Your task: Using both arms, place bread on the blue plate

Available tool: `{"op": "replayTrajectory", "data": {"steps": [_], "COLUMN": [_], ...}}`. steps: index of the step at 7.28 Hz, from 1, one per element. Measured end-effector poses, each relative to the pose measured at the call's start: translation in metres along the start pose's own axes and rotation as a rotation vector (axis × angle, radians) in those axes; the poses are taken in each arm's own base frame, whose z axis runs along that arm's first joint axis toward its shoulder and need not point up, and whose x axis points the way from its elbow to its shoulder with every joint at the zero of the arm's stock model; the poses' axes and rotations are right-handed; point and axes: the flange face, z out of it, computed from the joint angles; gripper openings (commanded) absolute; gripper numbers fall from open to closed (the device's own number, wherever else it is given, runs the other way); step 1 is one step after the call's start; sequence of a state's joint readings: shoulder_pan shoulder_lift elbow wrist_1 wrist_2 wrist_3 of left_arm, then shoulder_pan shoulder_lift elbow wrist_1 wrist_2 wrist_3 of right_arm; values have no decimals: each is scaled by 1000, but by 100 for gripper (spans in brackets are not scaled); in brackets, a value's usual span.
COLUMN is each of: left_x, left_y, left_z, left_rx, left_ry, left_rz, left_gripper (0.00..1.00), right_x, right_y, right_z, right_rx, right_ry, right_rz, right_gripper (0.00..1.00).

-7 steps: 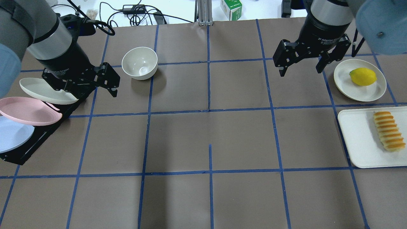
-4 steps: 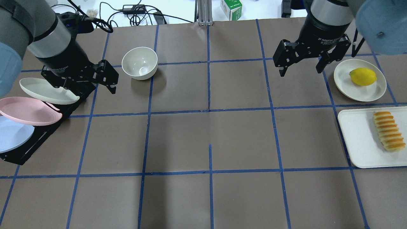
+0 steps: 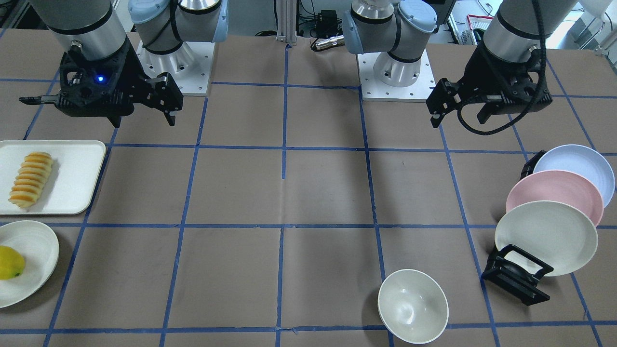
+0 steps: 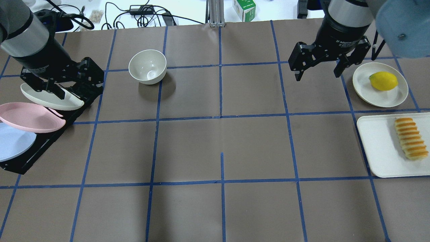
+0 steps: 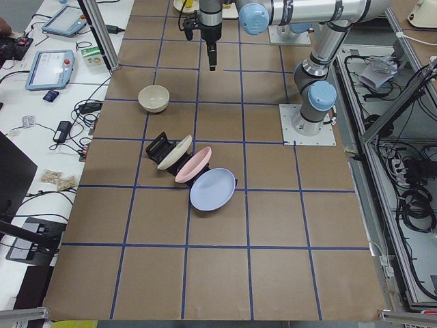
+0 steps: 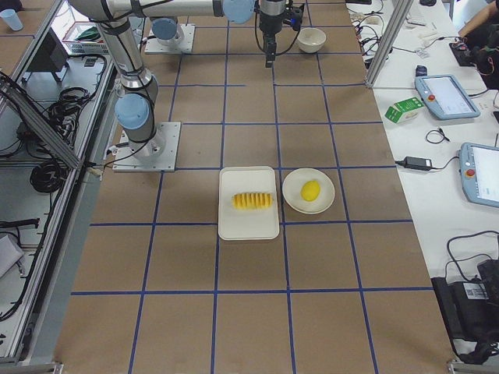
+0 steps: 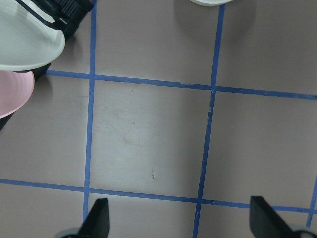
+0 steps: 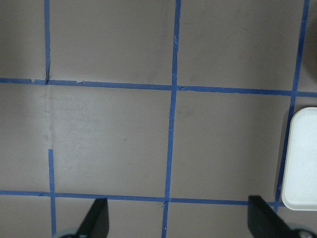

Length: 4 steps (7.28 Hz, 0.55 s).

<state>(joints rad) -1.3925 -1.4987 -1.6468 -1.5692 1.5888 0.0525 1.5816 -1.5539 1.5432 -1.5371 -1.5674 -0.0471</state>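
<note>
The bread (image 4: 410,137) lies crosswise on a white rectangular tray (image 4: 376,151) at the right edge of the overhead frame, with nothing gripping it. Just above the tray in that frame, a lemon (image 4: 383,81) sits on a small cream plate (image 4: 364,89). The blue plate (image 4: 11,141) leans in a black rack (image 3: 516,277) at the left edge, lowest of three. A pink plate (image 4: 30,117) and a cream-white plate (image 4: 47,97) sit above it. The left gripper (image 7: 179,220) hangs at the overhead frame's upper left, by the rack's upper end, its fingers (image 7: 99,218) spread wide and empty. The right gripper (image 4: 317,74) hangs at the upper right, beside the lemon's plate, its fingers (image 8: 96,220) likewise spread and empty. A cream bowl (image 4: 147,66) stands on the bench (image 4: 221,141) between them, nearer the left gripper.
</note>
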Motion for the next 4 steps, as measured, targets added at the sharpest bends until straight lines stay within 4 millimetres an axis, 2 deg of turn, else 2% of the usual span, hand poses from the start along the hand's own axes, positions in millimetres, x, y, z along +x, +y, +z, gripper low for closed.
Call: {"op": "replayTrajectory", "data": {"steps": [2, 4], "left_x": [-29, -73], "left_y": [-7, -14], "left_z": [-10, -24], "left_rx": [18, 27], "left_ry": [-2, -4], "left_rz": [-59, -125], "left_gripper": [100, 100], "right_x": [0, -1], "right_y": [0, 0], "right_z": [0, 0], "right_rx": [0, 0], "right_ry": [0, 0], "right_rz": [1, 0], "right_gripper": [100, 100]}}
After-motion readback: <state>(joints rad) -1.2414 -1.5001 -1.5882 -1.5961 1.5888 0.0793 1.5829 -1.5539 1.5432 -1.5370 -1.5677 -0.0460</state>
